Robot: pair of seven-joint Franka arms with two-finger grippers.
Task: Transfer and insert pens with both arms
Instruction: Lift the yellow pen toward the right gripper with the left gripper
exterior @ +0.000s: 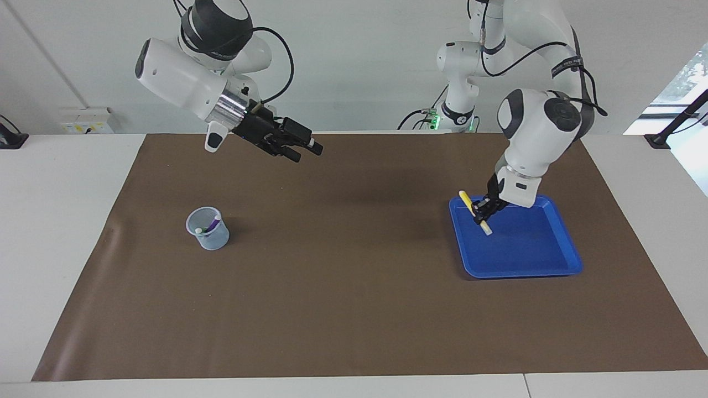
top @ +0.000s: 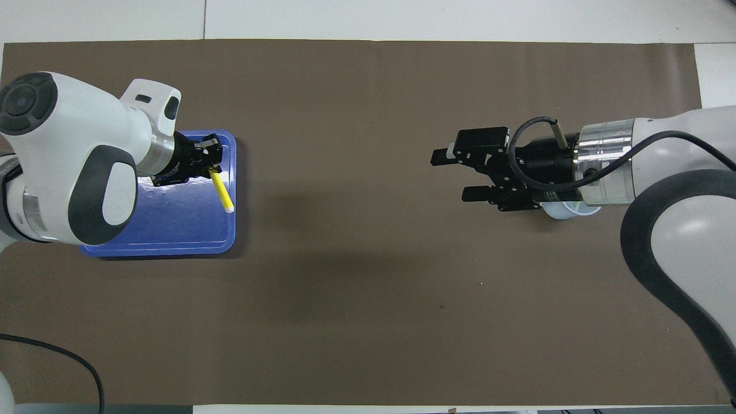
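Left arm (exterior: 539,124) raised, fingers (exterior: 480,213) clamped, right arm (exterior: 182,83) raised, fingers (exterior: 301,149) spread

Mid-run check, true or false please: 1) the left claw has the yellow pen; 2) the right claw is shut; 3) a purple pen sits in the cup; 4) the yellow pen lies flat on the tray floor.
1) The left claw is shut on the yellow pen: true.
2) The right claw is shut: false, it is open and empty, up over the mat.
3) A purple pen stands in the cup: true.
4) The yellow pen lies flat in the blue tray: false, it is held tilted in the air above the tray's edge.
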